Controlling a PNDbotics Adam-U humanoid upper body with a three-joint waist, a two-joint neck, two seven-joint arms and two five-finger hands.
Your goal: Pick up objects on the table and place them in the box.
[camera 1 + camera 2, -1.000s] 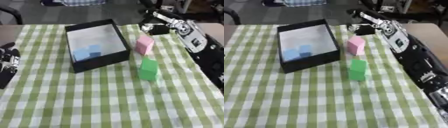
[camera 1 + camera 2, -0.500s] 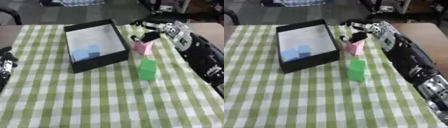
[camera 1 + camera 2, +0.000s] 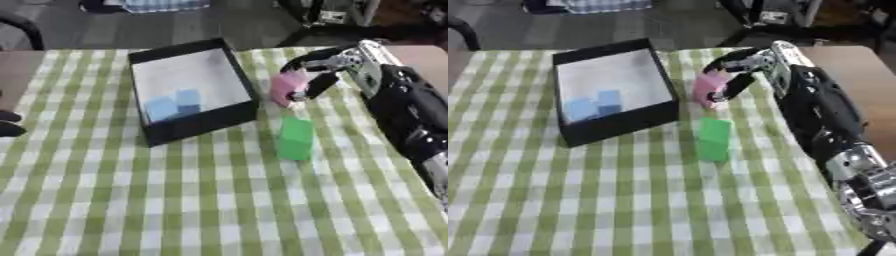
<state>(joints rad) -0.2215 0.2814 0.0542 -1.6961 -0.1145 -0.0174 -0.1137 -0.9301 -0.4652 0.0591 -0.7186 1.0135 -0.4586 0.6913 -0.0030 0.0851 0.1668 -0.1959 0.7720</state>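
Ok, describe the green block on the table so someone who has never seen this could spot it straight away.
Start at the black open-topped box on the green-and-white checked tablecloth. Just beyond its near right corner stands the green rectangular block, upright and alone on the cloth. The pink block farther back is at the right hand; the green one is untouched.

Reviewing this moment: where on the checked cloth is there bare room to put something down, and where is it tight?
Free: the green-checked tablecloth nearer than the black open box and the upright green block, and the strip left of the box. Crowded: right of the box, where the right robot hand curls round the pink block just beyond the green block.
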